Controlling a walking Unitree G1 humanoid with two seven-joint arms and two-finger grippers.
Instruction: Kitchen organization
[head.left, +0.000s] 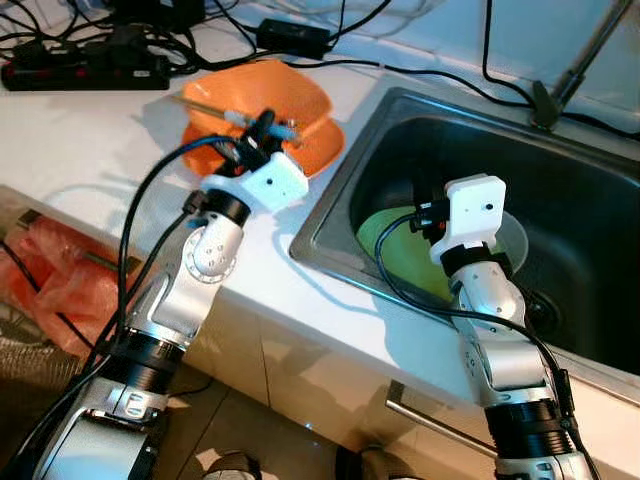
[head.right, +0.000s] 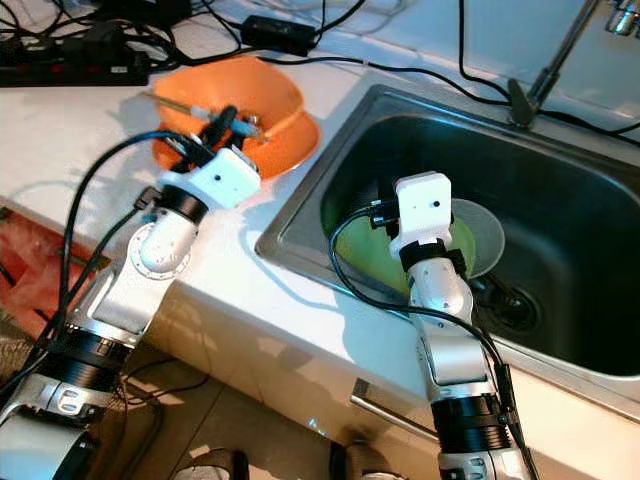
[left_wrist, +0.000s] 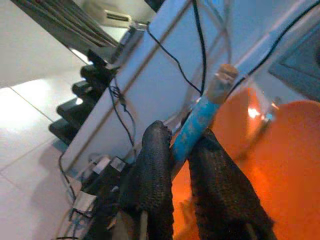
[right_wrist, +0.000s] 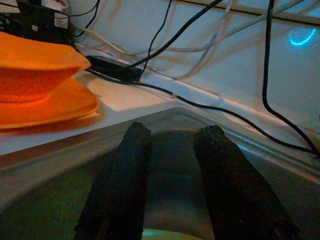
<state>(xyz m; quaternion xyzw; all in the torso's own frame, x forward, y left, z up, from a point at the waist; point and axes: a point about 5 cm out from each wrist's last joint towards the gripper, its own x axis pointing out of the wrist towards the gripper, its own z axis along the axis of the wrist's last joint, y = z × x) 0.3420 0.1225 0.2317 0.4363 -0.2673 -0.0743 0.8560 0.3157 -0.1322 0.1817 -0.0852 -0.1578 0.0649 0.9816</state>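
Note:
An orange bowl (head.left: 285, 95) sits on an orange plate (head.left: 322, 150) on the white counter, left of the sink. My left gripper (head.left: 262, 126) hovers over the bowl, shut on a thin utensil (head.left: 212, 109) with a blue handle (left_wrist: 196, 127) that lies crosswise above the bowl's rim. My right gripper (head.left: 418, 215) is held level over the steel sink (head.left: 570, 140), just above a green plate (head.left: 385, 248) leaning at the sink's left side. Its fingers (right_wrist: 127, 165) stand open with nothing between them. A clear round dish (head.left: 517, 238) lies behind the green plate.
A black power strip (head.left: 85, 70), an adapter (head.left: 292, 36) and several cables crowd the counter's back edge. The faucet base (head.left: 545, 100) stands behind the sink, with the drain (head.left: 547, 308) at its bottom. A red plastic bag (head.left: 45, 275) lies on the floor at left.

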